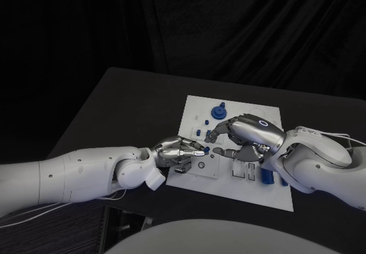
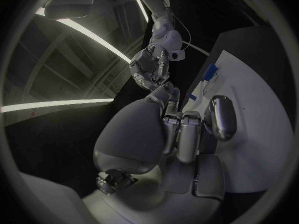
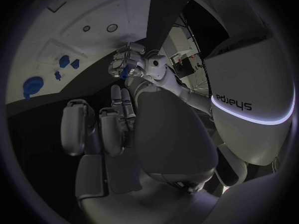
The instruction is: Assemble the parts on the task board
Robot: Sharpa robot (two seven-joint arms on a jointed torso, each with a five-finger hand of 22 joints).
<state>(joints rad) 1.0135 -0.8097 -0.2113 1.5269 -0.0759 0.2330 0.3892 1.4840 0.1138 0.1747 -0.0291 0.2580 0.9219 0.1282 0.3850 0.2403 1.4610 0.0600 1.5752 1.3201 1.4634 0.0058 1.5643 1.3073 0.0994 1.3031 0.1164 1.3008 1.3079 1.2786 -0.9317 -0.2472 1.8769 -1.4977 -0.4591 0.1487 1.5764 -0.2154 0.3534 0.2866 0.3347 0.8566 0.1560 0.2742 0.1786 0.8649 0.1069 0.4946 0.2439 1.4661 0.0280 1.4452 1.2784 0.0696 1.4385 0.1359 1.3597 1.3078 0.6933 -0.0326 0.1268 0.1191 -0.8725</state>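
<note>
The white task board (image 1: pixel 252 182) lies in the middle of the black table. My left hand (image 1: pixel 179 150) hovers over the board's left edge and pinches a small blue part (image 1: pixel 207 151) at its fingertips; the right wrist view shows that left hand (image 3: pixel 127 62) with the blue part (image 3: pixel 124 73) in it. My right hand (image 1: pixel 245 136) hangs over the board's middle, fingers bent and apart, nothing in them. On the board's far end are a blue gear (image 1: pixel 220 111) and small blue pieces (image 1: pixel 201 130). More blue parts (image 1: pixel 267 176) lie near my right wrist.
The board has round holes (image 1: pixel 202 165) and slots (image 1: pixel 243 170) just in front of my left hand. The board (image 3: pixel 62 35) also carries the gear (image 3: pixel 32 86) and several blue pieces (image 3: pixel 69 62). Black table (image 1: pixel 129 116) surrounds the board.
</note>
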